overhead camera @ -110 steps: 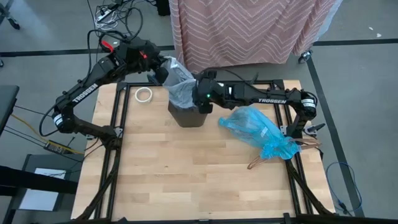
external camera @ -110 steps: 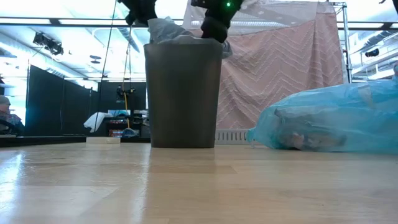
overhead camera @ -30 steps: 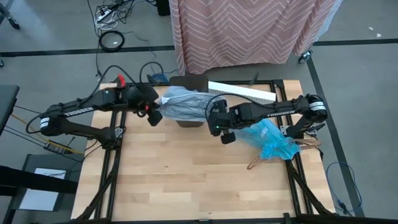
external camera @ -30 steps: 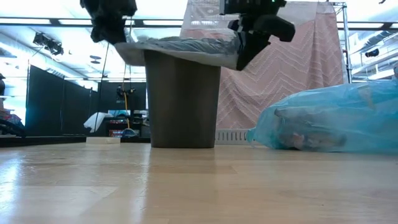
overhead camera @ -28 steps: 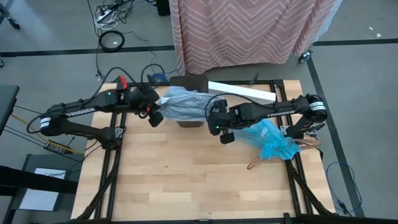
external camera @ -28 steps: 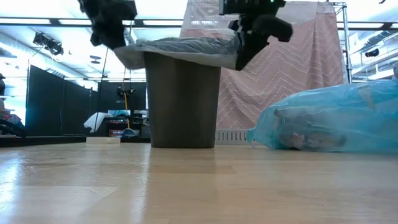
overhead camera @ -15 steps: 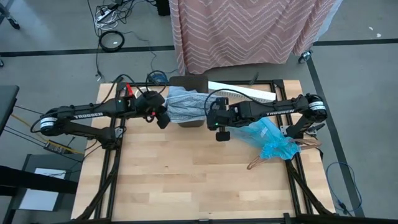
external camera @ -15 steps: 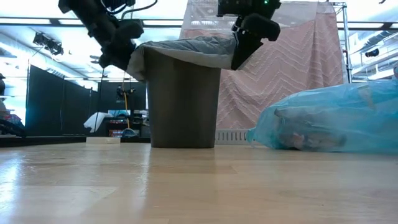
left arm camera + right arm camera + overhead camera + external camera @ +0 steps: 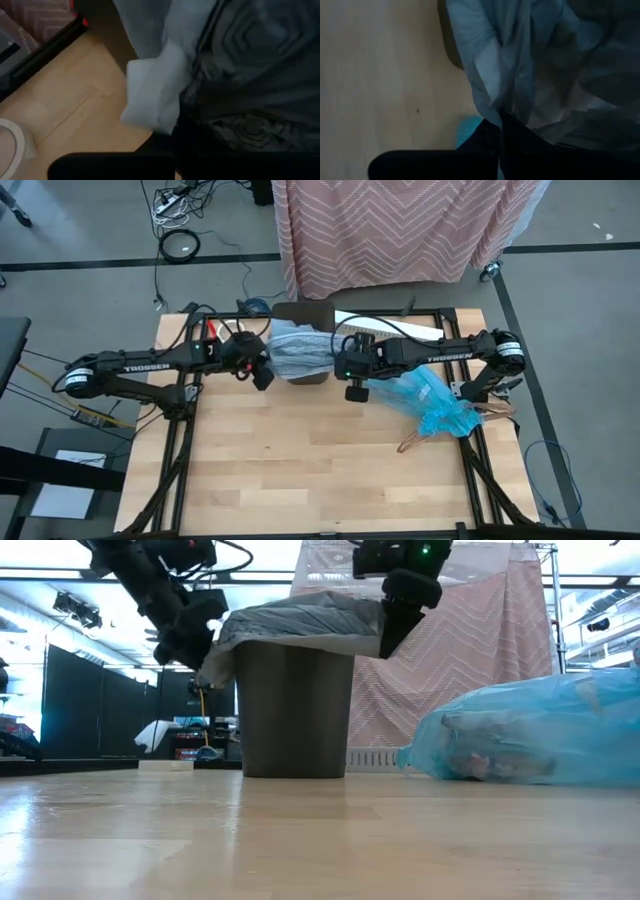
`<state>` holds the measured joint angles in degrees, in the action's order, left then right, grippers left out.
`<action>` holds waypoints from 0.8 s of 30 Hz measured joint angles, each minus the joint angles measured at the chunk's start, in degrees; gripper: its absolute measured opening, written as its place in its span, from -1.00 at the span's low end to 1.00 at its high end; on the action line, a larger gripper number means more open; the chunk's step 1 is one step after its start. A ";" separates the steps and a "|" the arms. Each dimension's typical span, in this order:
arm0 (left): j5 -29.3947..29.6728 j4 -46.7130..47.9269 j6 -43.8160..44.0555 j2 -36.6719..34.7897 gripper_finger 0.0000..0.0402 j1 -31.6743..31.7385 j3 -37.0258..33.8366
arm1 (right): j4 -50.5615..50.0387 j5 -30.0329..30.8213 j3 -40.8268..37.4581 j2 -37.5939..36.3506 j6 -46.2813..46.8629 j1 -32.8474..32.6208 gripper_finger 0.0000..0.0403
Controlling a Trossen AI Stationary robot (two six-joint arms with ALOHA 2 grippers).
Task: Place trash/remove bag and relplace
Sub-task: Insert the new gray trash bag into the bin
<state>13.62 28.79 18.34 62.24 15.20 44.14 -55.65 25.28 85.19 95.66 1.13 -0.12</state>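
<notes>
L gripper [image 9: 262,372] & R gripper [image 9: 353,383]: jaws clamped on grey bag [image 9: 300,350], stretched over dark bin [image 9: 295,710] rim, opposite sides. Full blue bag [image 9: 425,398] on desk [image 9: 300,470], R of bin.

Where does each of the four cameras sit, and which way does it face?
High view: overhead, facing down; both arms, left gripper, right gripper, grey bag.
Low view: table height, facing level; dark bin, blue bag.
Left wrist view: on the left arm, facing the grey bag's edge.
Right wrist view: likewise.
All share the grey bag.
</notes>
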 joint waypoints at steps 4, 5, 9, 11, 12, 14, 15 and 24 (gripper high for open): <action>0.80 -0.93 -5.31 -0.48 -0.98 0.01 1.63 | -0.72 -0.20 0.00 0.00 3.06 0.84 -0.90; 1.69 -1.32 -7.35 -0.46 -0.98 0.06 1.63 | -0.79 -0.65 0.00 0.00 3.18 1.10 -0.85; 1.32 0.89 -9.24 -0.61 -0.98 0.13 2.52 | -1.21 -2.81 0.00 -0.44 3.78 1.46 -0.62; 0.18 3.25 -10.61 -1.40 -0.98 0.12 3.53 | -1.36 -4.24 0.02 -0.96 3.69 1.42 -0.50; -0.35 3.85 -11.99 -1.72 -0.98 0.11 4.10 | -1.64 -4.64 0.02 -1.12 3.23 1.36 -0.44; -1.25 4.29 -14.90 -2.51 -0.96 0.11 4.97 | -1.85 -4.68 0.02 -1.17 2.41 1.17 -0.32; -1.31 4.79 -15.84 -2.98 -0.95 0.11 5.31 | -1.88 -4.69 0.02 -1.28 1.94 1.01 -0.26; -1.29 6.66 -20.36 -4.31 -0.83 0.17 7.84 | -2.05 -6.01 0.11 -2.17 -0.49 0.87 0.14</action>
<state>12.34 35.44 -2.03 57.93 15.38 51.99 -57.71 19.27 85.30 93.48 0.63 0.75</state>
